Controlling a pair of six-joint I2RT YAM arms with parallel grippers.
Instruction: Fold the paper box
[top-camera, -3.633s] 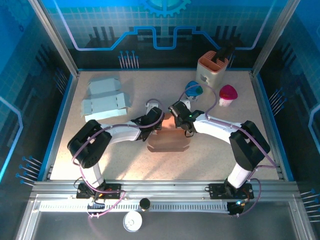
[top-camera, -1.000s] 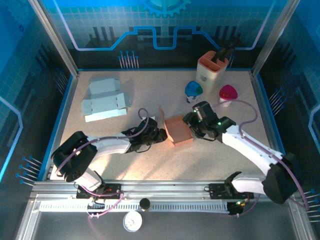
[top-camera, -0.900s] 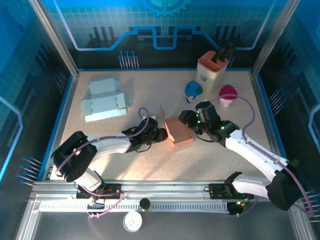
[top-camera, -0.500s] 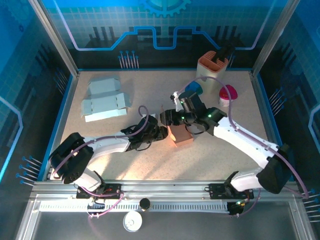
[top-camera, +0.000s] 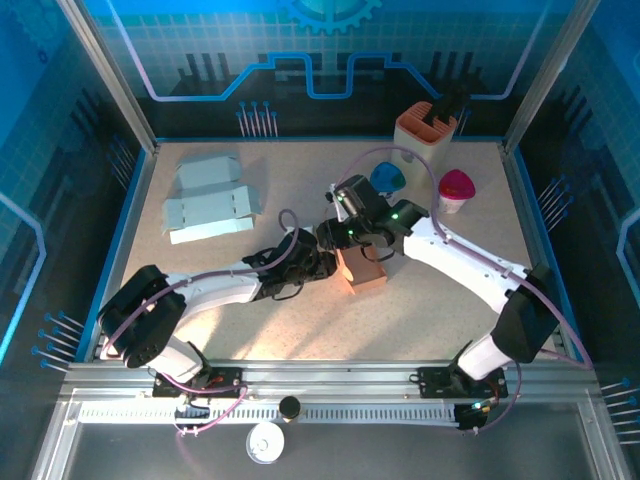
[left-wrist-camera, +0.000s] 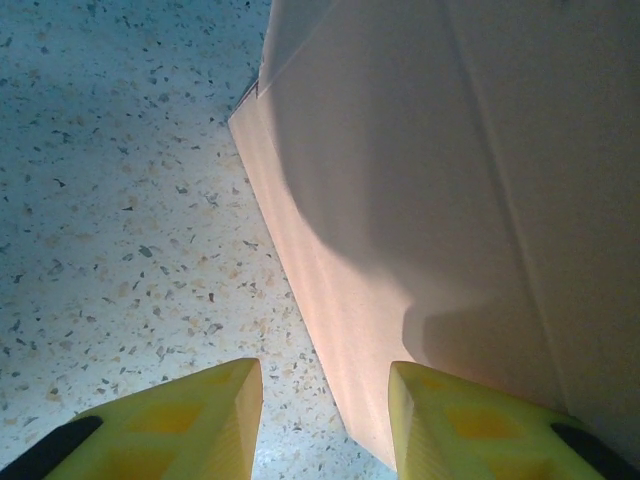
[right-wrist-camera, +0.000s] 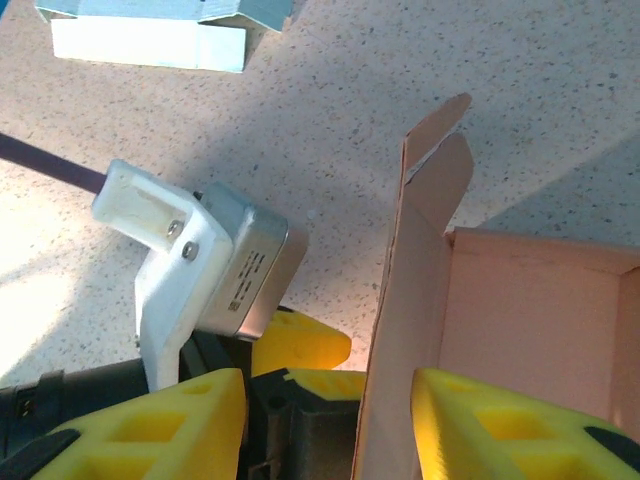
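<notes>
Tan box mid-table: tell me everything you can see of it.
The box is tan cardboard, half folded, standing on the table with its top open. One tall flap stands upright on the side facing the left arm, its tip notched. The right gripper straddles that flap with open jaws, one finger inside the box. The left gripper sits low at the box's outer wall, jaws open across its bottom edge; whether it touches is unclear.
</notes>
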